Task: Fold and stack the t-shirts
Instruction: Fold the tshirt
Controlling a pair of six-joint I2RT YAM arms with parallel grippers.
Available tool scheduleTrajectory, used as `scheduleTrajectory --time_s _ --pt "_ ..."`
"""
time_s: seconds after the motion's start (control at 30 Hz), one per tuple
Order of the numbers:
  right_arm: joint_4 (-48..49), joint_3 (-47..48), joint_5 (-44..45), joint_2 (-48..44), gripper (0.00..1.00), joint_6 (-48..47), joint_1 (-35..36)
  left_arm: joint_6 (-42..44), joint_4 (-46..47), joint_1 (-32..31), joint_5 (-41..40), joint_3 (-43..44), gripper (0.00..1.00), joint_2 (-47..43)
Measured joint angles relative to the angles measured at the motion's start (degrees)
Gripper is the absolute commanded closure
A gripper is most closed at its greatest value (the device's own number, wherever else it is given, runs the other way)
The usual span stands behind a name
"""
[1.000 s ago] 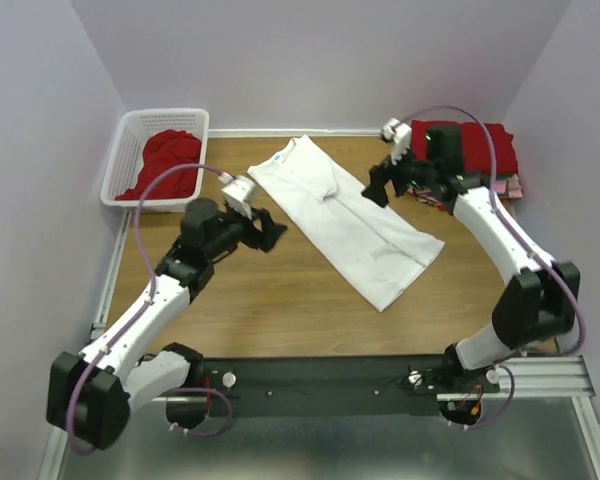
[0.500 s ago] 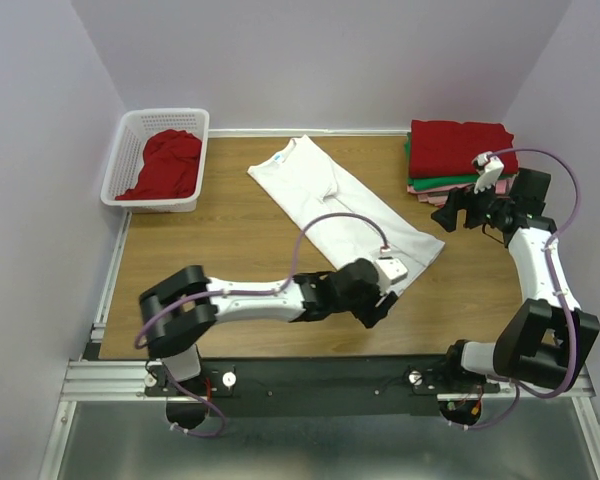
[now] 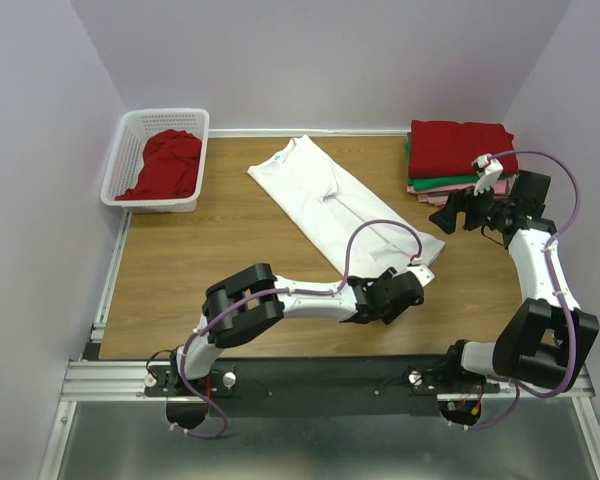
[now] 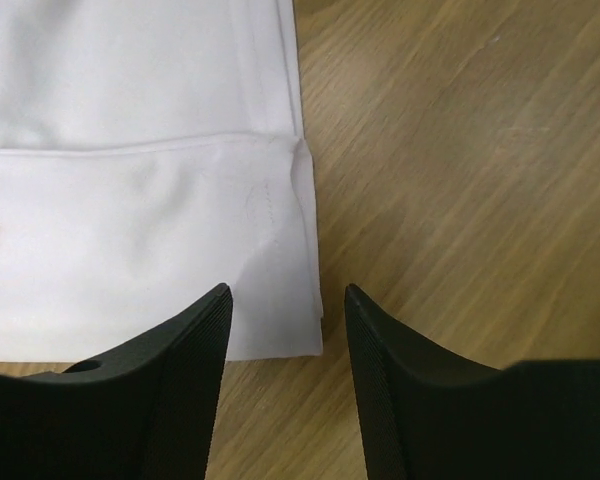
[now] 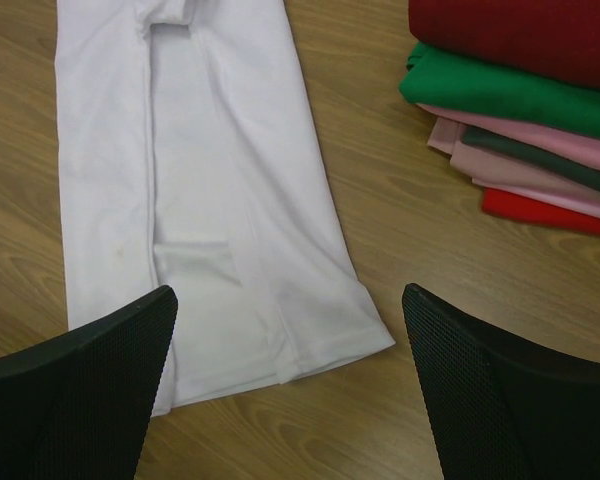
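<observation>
While it lies flat and diagonal mid-worktop (image 3: 230, 270), the white t-shirt (image 3: 320, 200) reads soft, light, limp: pinch at hem corner (image 4: 298, 325). Folded stack (image 3: 460, 150) far right. Left tool (image 4: 288, 296) part-open astride corner, nothing gripped; right tool (image 5: 290, 300) released, empty.

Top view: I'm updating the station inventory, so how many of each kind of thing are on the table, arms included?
White t-shirt laid flat: 1
Folded t-shirt stack: 1
Red cloth heap in basket: 1
Basket: 1
Robot arms, left and right: 2
Total: 6
</observation>
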Motion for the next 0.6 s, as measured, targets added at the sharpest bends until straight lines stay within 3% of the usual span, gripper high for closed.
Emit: scheduleTrajectory --time_s 0.17,0.33,0.47,0.6 --pt "0.0 0.0 -0.5 0.0 0.0 0.1 0.0 0.0 -2.9 -0.7 -2.6 2.6 0.49 2.6" --pt "0.0 -0.1 -0.8 0.0 0.0 0.5 0.0 -0.4 -6.4 -1.4 -6.5 5.5 0.69 4.5" --pt "0.0 -0.1 -0.8 0.0 0.0 0.5 -0.1 -0.7 -7.5 -1.8 -8.6 6.1 0.78 5.2" --pt "0.0 -0.2 -1.0 0.0 0.0 0.5 -0.3 -0.5 -7.3 -2.2 -9.5 5.3 0.95 5.0"
